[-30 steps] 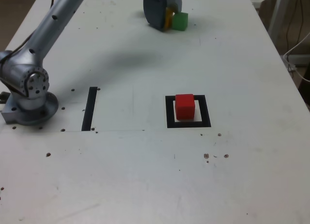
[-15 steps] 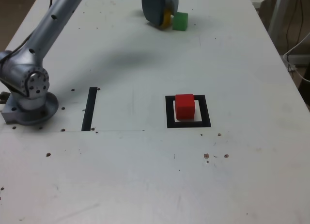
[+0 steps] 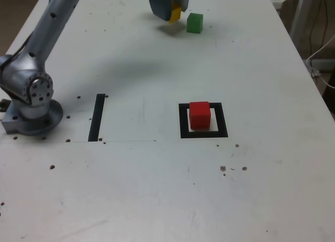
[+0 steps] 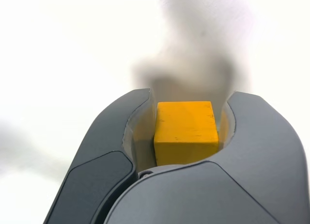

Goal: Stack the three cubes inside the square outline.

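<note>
The red cube point(image 3: 199, 115) rests inside the black square outline point(image 3: 203, 132) near the table's middle. At the far edge of the table my gripper point(image 3: 172, 11) is shut on the yellow cube point(image 3: 175, 13), lifted a little off the surface. In the wrist view the yellow cube point(image 4: 185, 131) fills the space between the two dark jaws of my gripper point(image 4: 186, 122). The green cube point(image 3: 194, 22) stands on the table just to the exterior view's right of the gripper, apart from it.
A narrow black strip point(image 3: 97, 117) lies on the table to the exterior view's left of the square. The arm's base point(image 3: 31, 103) sits at the table's left edge. White cables point(image 3: 319, 53) hang beyond the right edge.
The gripper has risen and shifted slightly to the exterior view's left with the yellow cube, opening a gap between it and the green cube. The red and green cubes have not moved.
</note>
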Robot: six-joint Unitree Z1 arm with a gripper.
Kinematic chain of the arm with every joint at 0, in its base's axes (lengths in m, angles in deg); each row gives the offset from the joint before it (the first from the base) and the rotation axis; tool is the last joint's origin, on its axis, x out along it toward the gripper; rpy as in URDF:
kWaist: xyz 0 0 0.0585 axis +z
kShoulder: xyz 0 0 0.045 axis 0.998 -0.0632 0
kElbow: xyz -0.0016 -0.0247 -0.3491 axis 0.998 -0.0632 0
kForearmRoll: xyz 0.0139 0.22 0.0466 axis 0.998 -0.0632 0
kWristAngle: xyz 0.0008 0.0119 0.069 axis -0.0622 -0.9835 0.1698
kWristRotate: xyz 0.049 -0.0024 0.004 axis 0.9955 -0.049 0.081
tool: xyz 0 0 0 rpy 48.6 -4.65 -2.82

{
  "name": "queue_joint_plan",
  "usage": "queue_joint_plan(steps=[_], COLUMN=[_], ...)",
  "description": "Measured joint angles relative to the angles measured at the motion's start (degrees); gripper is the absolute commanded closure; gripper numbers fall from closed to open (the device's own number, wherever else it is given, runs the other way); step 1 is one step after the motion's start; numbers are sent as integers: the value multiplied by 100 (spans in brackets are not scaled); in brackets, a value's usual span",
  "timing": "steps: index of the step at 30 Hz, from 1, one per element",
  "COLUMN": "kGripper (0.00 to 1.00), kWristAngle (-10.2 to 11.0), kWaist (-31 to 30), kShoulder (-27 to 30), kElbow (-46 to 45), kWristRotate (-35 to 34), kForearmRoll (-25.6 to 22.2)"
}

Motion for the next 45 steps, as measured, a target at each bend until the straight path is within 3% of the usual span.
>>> queue_joint_plan(steps=[9,18,25,35,45], kGripper=[71,71,71,71,71], kWristAngle=[17,-120,-165,-371,-478], kWaist=[-600,-1758,-2719,-3768,-4495], kShoulder=[834,1734,2411,2906,3080], kElbow=[-887,-2235,-3204,-4142,-4531], kWristRotate=[233,368,60,-485,-923], kForearmRoll=[-9,60,284,877,1326])
